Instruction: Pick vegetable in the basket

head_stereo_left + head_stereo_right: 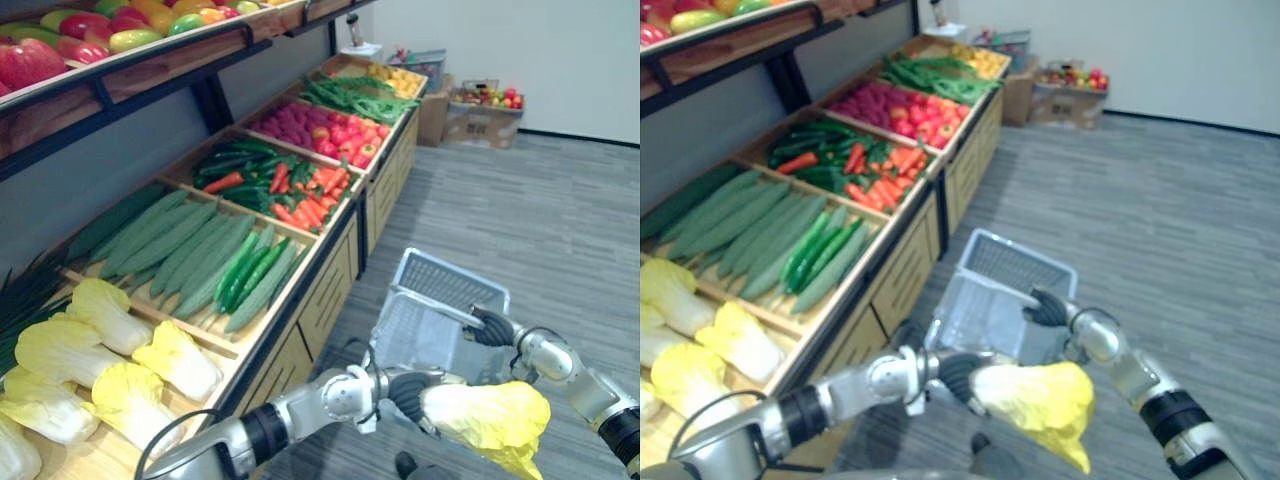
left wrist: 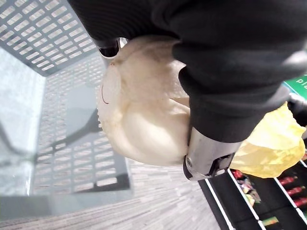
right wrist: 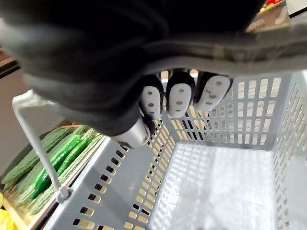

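Observation:
My left hand point(image 1: 412, 394) is shut on a yellow-leaved napa cabbage point(image 1: 488, 417), holding it by its pale white base point(image 2: 144, 120) in the air, just in front of the grey plastic basket point(image 1: 432, 325). My right hand point(image 1: 492, 327) is shut on the basket's handle point(image 3: 36, 143), and the basket hangs from it above the floor. The basket's inside point(image 3: 225, 187) holds nothing. More napa cabbages point(image 1: 105, 350) lie on the wooden shelf at the near left.
A long wooden produce stand point(image 1: 300, 290) runs along the left with cucumbers point(image 1: 190, 250), carrots and peppers point(image 1: 290, 185), red fruit point(image 1: 325, 128) and green beans point(image 1: 360, 97). An upper shelf point(image 1: 130, 60) carries fruit. Cardboard boxes point(image 1: 480, 115) stand at the far wall. Grey floor point(image 1: 530, 220) lies to the right.

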You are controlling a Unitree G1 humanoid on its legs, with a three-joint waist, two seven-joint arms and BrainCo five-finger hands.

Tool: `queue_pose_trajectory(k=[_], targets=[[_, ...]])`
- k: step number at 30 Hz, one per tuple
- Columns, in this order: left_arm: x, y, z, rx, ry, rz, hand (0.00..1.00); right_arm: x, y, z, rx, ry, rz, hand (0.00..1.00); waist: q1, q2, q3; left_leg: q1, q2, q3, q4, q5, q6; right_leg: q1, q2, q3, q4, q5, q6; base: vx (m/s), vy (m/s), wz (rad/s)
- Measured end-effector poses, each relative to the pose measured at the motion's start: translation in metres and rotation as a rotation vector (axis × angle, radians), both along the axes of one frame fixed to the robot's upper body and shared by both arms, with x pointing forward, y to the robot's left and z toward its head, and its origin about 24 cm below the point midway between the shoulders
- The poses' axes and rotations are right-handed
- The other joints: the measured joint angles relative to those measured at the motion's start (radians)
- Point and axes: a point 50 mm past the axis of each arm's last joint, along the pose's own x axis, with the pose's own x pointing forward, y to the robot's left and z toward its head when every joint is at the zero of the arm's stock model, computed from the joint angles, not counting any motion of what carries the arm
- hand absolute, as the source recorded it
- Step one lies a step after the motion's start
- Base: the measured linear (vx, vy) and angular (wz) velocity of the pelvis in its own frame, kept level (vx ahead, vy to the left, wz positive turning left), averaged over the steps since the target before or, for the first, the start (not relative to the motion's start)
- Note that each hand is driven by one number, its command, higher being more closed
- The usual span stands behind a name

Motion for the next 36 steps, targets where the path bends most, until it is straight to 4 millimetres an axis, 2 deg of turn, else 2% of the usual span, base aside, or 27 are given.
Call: queue_pose_trajectory(k=[4, 11, 12, 19, 29, 31, 33, 35, 36], targets=[[0.016, 0.004, -0.013, 0.062, -0.04, 0.127, 1.0, 0.0, 0.013, 0.003, 0.038, 0.013, 0.057, 1.0, -0.008, -0.008, 0.005, 0.008, 0.0, 0.016, 0.001, -0.001, -0.001, 0.0, 0.006, 0.007, 0.0, 0.0, 0.0, -0.02, -0.027, -0.09], [0.027, 0.009, -0.029, 0.176, -0.08, 0.211, 1.0, -0.001, 0.024, 0.007, 0.082, 0.014, 0.097, 1.0, -0.009, -0.015, 0.01, 0.018, 0.0, 0.034, 0.004, -0.005, -0.008, 0.0, 0.014, 0.02, 0.002, -0.001, 0.001, -0.04, -0.047, -0.07], [0.029, 0.01, -0.032, 0.187, -0.08, 0.234, 0.0, -0.001, 0.026, 0.008, 0.084, 0.016, 0.11, 1.0, -0.008, -0.018, 0.011, 0.02, 0.0, 0.037, 0.005, -0.006, -0.009, 0.0, 0.015, 0.022, 0.002, -0.001, 0.001, -0.06, -0.058, -0.06], [0.033, 0.013, -0.04, 0.26, -0.106, 0.257, 0.0, -0.001, 0.03, 0.011, 0.09, 0.007, 0.127, 1.0, -0.007, -0.024, 0.015, 0.021, -0.002, 0.041, 0.005, -0.008, -0.012, -0.001, 0.015, 0.026, 0.002, -0.003, 0.003, -0.06, -0.06, -0.02], [0.043, 0.009, -0.031, 0.258, -0.142, 0.261, 0.0, -0.005, 0.025, 0.006, 0.089, 0.028, 0.111, 1.0, -0.005, -0.026, 0.017, 0.002, 0.002, 0.006, 0.002, -0.008, -0.011, 0.0, 0.001, -0.005, 0.002, -0.005, 0.005, -0.07, -0.067, 0.1], [0.043, 0.004, -0.026, 0.233, -0.153, 0.249, 0.0, -0.008, 0.023, 0.003, 0.09, 0.04, 0.101, 1.0, -0.005, -0.027, 0.018, -0.003, 0.002, -0.012, 0.001, -0.008, -0.011, 0.001, -0.007, -0.024, 0.011, -0.014, 0.006, -0.08, -0.063, 0.27], [0.04, -0.009, -0.009, 0.158, -0.196, 0.21, 0.0, -0.015, 0.016, -0.003, 0.099, 0.055, 0.059, 1.0, 0.012, -0.027, 0.019, -0.004, 0.002, -0.034, 0.0, -0.008, -0.011, 0.008, -0.015, -0.045, 0.021, -0.024, 0.005, -0.07, -0.056, 0.28], [0.042, -0.01, -0.001, 0.132, -0.198, 0.217, 0.0, -0.018, 0.011, -0.004, 0.116, 0.057, 0.032, 1.0, 0.018, -0.03, 0.021, -0.006, 0.002, -0.046, 0.0, -0.008, -0.011, 0.013, -0.021, -0.056, 0.021, -0.028, 0.004, -0.07, -0.049, 0.28], [0.039, -0.012, 0.008, 0.1, -0.22, 0.177, 0.0, -0.02, 0.005, -0.006, 0.127, 0.055, -0.006, 1.0, 0.018, -0.031, 0.022, -0.017, 0.002, -0.067, 0.0, -0.009, -0.009, 0.018, -0.03, -0.076, 0.023, -0.034, 0.006, -0.09, -0.058, 0.46]])
